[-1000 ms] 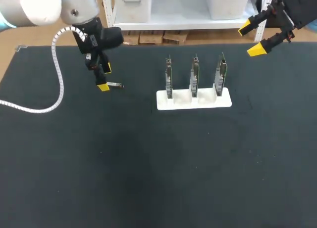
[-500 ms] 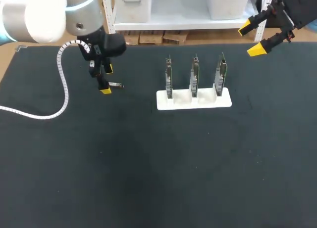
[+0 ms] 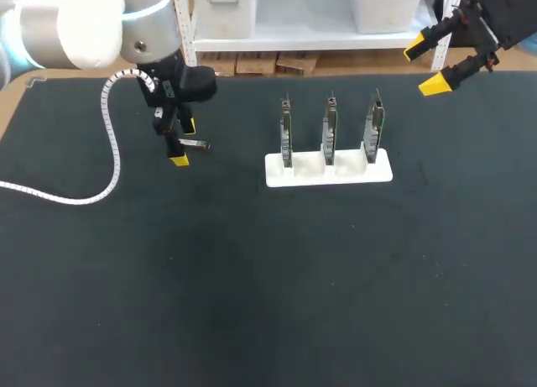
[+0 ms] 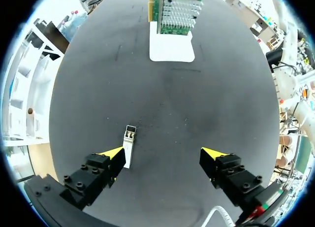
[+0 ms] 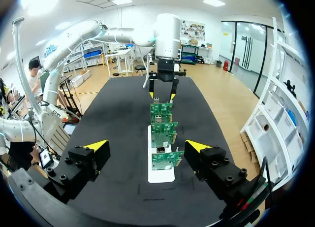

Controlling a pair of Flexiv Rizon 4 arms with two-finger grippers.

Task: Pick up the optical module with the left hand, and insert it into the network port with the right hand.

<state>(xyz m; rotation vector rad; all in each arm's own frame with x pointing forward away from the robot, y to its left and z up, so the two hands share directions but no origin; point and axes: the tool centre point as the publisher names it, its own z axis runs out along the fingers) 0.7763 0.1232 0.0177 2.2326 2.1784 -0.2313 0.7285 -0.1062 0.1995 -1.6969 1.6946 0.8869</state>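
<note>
early days: nothing's picked up yet. the module (image 3: 196, 143) lies flat on the table (image 3: 252, 286), well apart from the rack (image 3: 329, 170) w/ its three cards (image 3: 331, 127). your left gripper (image 3: 183, 142) hangs right over it, fingers spread wide, holding nothing. in the left wrist view the module (image 4: 129, 143) sits inside the gap but way off centre. it's just beside one fingertip (image 4: 114, 153), w/ the other finger well apart from it, so there's no grip. your right gripper (image 3: 424, 65) is up by the far right corner of the table, fingers also wide open, empty.

left to do, imo: centre and close on the module, lift, pass it to the right gripper, then push it into a port on a card. basically the whole task.

hard to make out:
- whether that near fingertip actually touches the module: can't tell.
- how high the left gripper is above the table: just a few cm, but hard to say exactly.
- the port: too small in the head view. in the right wrist view the cards stand in a line ahead of the gripper, the nearest covering part of the ones behind, so i can't say which opening you want.
- the module in the right wrist view is too tiny to pick out.
</note>
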